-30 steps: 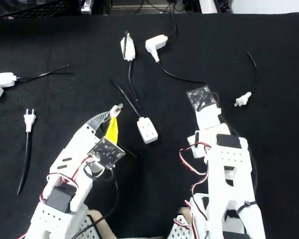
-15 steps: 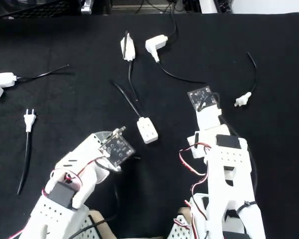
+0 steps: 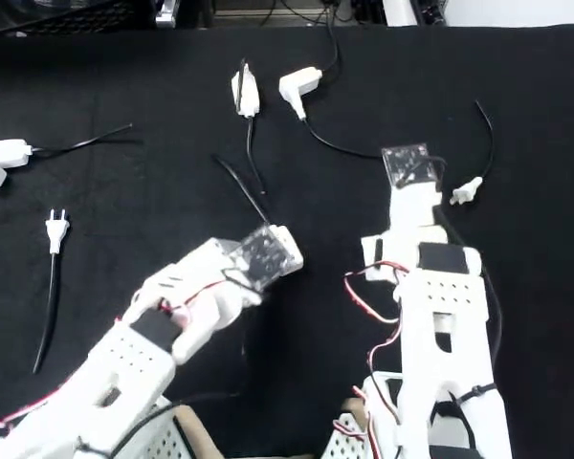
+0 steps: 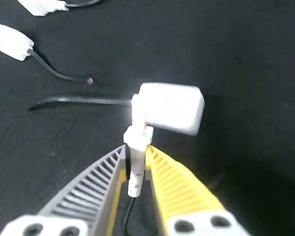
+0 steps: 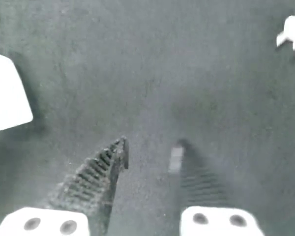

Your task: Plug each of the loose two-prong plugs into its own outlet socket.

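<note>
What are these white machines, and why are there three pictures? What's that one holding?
Those are two robot arms at a black table. One picture looks down from above; the other two come from small cameras on each arm's wrist. White plugs and socket blocks on black wires lie on the table. The left arm has its jaws shut on a small white plug, its tip against a socket block. The right arm has open jaws holding nothing, near another loose plug.
</note>
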You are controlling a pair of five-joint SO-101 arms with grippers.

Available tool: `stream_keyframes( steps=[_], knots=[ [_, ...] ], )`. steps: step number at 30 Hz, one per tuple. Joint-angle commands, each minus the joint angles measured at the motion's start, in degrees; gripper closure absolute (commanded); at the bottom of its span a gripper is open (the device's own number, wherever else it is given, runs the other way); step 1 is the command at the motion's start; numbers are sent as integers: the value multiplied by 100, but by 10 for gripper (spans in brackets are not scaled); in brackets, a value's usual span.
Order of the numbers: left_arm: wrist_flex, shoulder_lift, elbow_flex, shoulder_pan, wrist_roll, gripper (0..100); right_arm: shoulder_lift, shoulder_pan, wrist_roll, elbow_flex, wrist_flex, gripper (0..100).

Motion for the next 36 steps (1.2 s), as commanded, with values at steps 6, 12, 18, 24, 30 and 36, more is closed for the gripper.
stream_keyframes(
  steps=[6,12,18,24,30,36],
  knots=[
    [-2259,1380,-998,136,1547,973,-4,598,0,-1042,0,986],
    [-4316,2022,-409,462,1987,973,4,958,-325,-1121,-457,986],
    [-5099,3077,-338,954,1336,973,-4,343,-299,-1288,-501,986],
    [-5758,3481,-224,919,1196,973,-4,-202,-334,-1692,-387,986],
    [-6822,3473,303,796,1231,973,-84,-378,-1354,-2387,-158,986],
    [-7877,3473,910,787,1231,973,-66,-1020,-1890,-2659,-62,986]
  ],
)
